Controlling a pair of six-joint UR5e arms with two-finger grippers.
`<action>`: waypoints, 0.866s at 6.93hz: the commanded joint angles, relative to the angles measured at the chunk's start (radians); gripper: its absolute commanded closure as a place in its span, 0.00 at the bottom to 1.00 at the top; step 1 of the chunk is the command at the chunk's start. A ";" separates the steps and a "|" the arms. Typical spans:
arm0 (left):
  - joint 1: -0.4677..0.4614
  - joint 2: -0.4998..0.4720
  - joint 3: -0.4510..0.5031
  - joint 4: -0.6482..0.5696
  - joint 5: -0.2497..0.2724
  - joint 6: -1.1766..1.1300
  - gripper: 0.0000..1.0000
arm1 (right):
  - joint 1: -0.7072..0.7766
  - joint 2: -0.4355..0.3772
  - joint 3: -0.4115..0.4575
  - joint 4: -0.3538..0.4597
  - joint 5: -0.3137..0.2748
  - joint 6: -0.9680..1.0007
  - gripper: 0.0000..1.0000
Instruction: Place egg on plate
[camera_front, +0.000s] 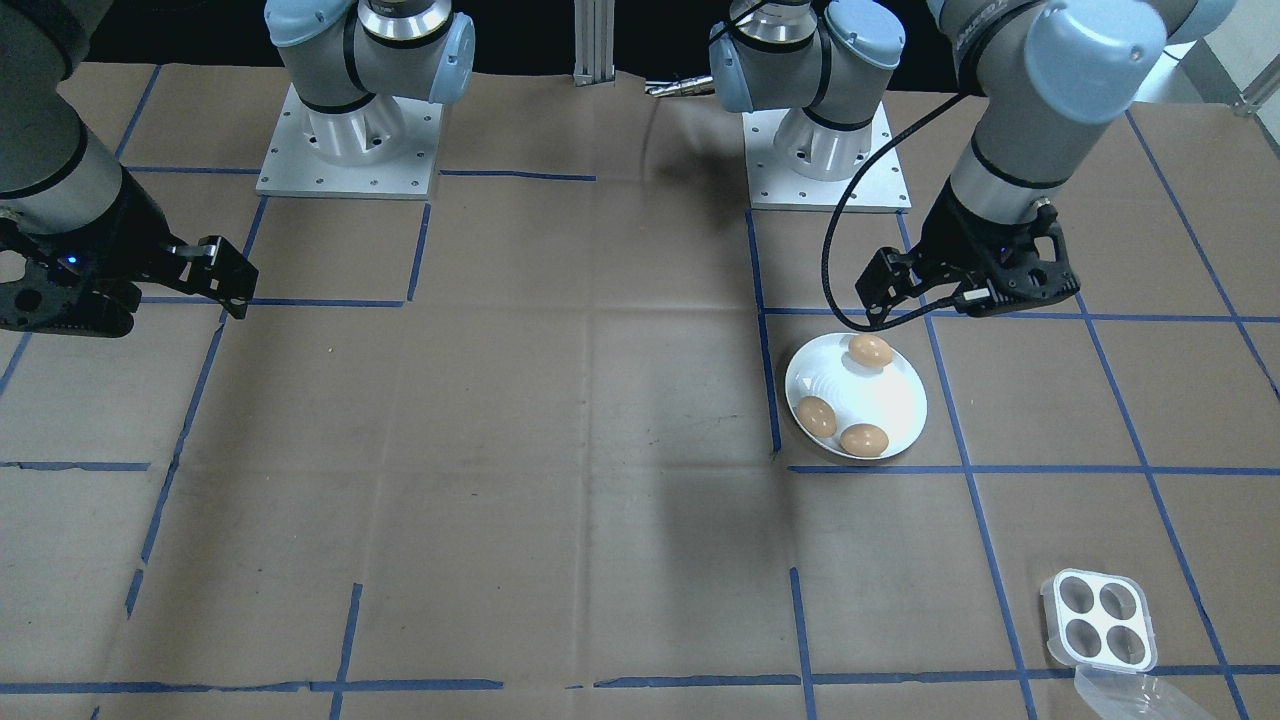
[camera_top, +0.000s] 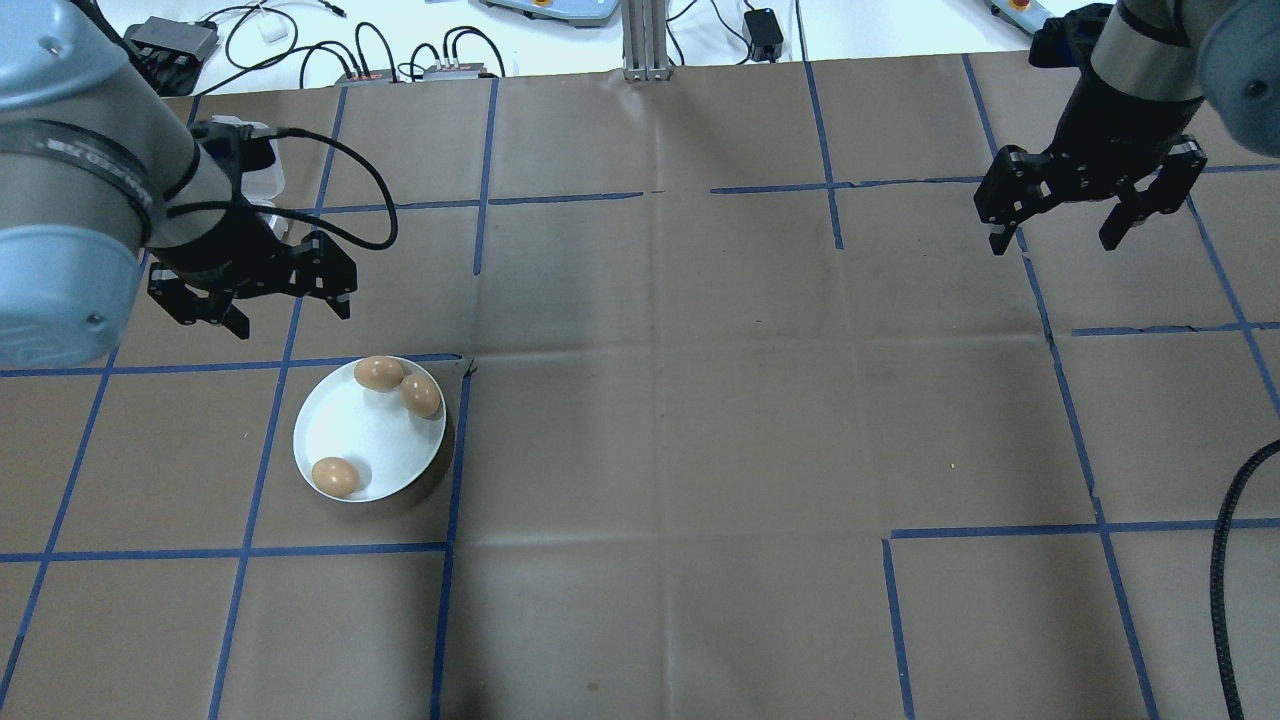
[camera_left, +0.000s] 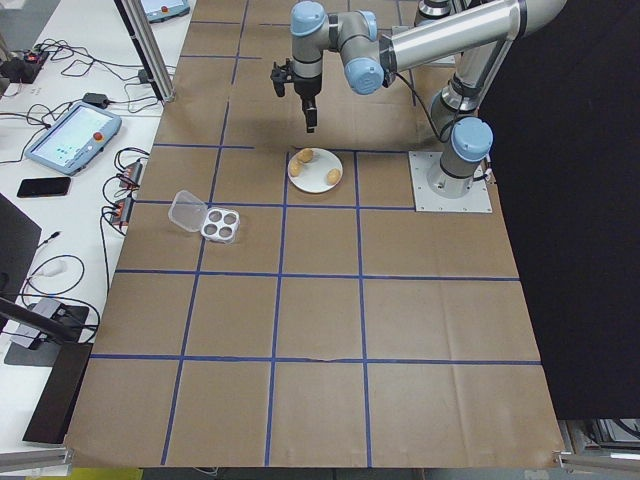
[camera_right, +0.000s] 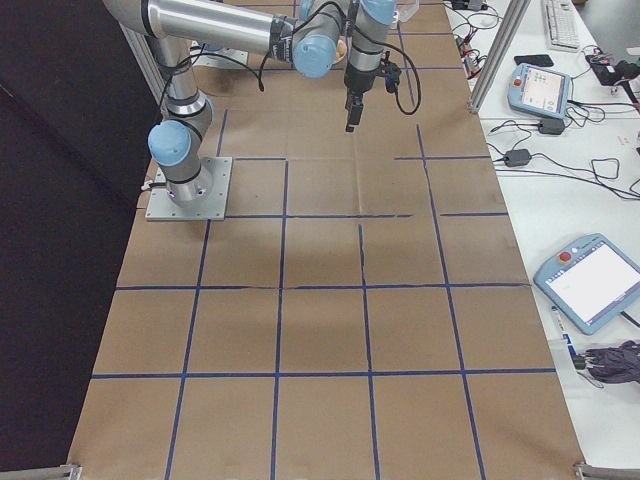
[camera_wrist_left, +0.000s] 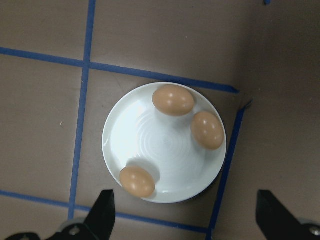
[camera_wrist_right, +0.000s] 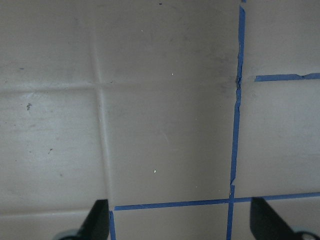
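Jaws of the left gripper (camera_top: 250, 300) stand wide apart, empty, above the plate (camera_wrist_left: 165, 145); three eggs (camera_wrist_left: 173, 100) rest below and ahead of them, apparently released. Right gripper (camera_top: 1085, 210) jaws likewise spread, idle over bare worktop (camera_top: 700, 400), probably parked clear.

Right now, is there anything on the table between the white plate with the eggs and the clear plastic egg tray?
No. In the front-facing view only bare brown paper and blue tape lines separate the round white plate from the clear four-cup tray.

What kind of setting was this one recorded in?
Most likely a robotics lab: a paper-covered table gridded with blue tape, teach pendants and cables on side benches, and two bolted-down arms by a plate of eggs.
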 joint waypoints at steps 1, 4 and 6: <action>-0.065 -0.018 0.160 -0.141 -0.001 -0.104 0.00 | 0.000 0.000 0.000 -0.001 -0.001 0.000 0.00; -0.138 -0.024 0.228 -0.177 -0.004 -0.164 0.00 | 0.000 0.000 0.000 0.001 -0.001 0.000 0.00; -0.187 -0.044 0.228 -0.168 -0.001 -0.163 0.00 | 0.000 0.000 0.000 0.001 -0.001 0.000 0.00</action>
